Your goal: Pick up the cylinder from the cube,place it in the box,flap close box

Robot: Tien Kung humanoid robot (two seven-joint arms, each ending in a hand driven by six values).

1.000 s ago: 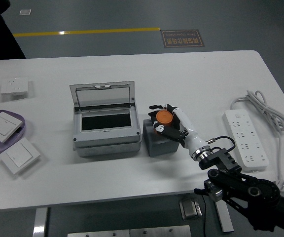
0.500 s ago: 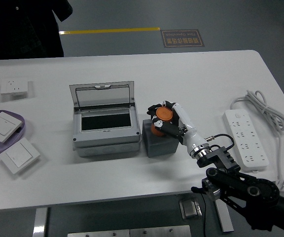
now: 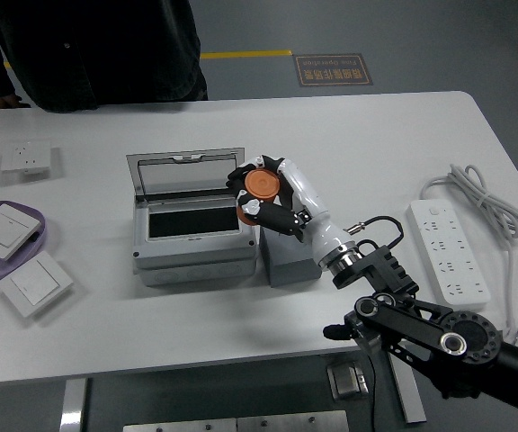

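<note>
My right hand (image 3: 257,191) is shut on the orange cylinder (image 3: 261,184) and holds it in the air over the right edge of the grey box (image 3: 192,256). The box stands open, its clear lid (image 3: 187,175) tilted up at the back and its dark inside showing. The grey cube (image 3: 288,259) sits just right of the box, partly hidden under my forearm, with nothing on its visible top. My left arm is out of view.
A white power strip (image 3: 449,247) with its cable lies at the right. At the left are a purple tray (image 3: 36,241) with a white switch, another switch panel (image 3: 34,283) and a wall socket (image 3: 27,160). A person in dark clothes (image 3: 88,49) stands at the far side.
My right hand lifted the orange cylinder off the cube and carried it up and left to the box's right edge. The person has moved in behind the table from the left.
</note>
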